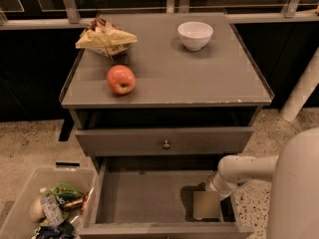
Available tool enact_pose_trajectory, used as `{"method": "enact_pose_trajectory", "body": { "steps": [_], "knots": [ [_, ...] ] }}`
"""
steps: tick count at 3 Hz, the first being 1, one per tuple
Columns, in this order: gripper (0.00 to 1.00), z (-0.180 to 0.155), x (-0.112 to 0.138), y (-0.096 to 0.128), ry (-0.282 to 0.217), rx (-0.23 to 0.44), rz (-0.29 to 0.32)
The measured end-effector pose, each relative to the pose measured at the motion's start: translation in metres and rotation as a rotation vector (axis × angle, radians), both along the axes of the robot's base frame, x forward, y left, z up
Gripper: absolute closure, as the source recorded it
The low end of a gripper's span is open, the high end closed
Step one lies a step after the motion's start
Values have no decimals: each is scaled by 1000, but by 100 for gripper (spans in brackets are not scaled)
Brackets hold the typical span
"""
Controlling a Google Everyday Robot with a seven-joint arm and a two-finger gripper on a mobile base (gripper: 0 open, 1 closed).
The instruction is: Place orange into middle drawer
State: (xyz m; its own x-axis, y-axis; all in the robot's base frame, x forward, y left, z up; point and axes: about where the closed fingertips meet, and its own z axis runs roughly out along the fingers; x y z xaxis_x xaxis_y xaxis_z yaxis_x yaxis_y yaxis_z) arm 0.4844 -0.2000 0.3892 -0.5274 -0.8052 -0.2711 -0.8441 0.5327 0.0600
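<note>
The middle drawer (144, 195) is pulled open below the cabinet top, and its grey floor shows. My gripper (207, 204) is inside the drawer at its right end, low over the floor. My white arm (244, 169) reaches in from the right. A blurred tan square in the picture covers the gripper's fingers. The orange is hidden; no orange fruit shows in or around the gripper.
A red-yellow apple (121, 79), a snack bag (105, 37) and a white bowl (195, 35) sit on the cabinet top (199, 78). A closed drawer with a round knob (166, 144) is above the open one. A clear bin of rubbish (50, 208) stands on the floor at left.
</note>
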Motion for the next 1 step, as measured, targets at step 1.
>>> {"method": "enact_pose_trajectory", "body": {
  "steps": [1],
  "knots": [
    [0,0,0,0,0,0,0]
  ]
}}
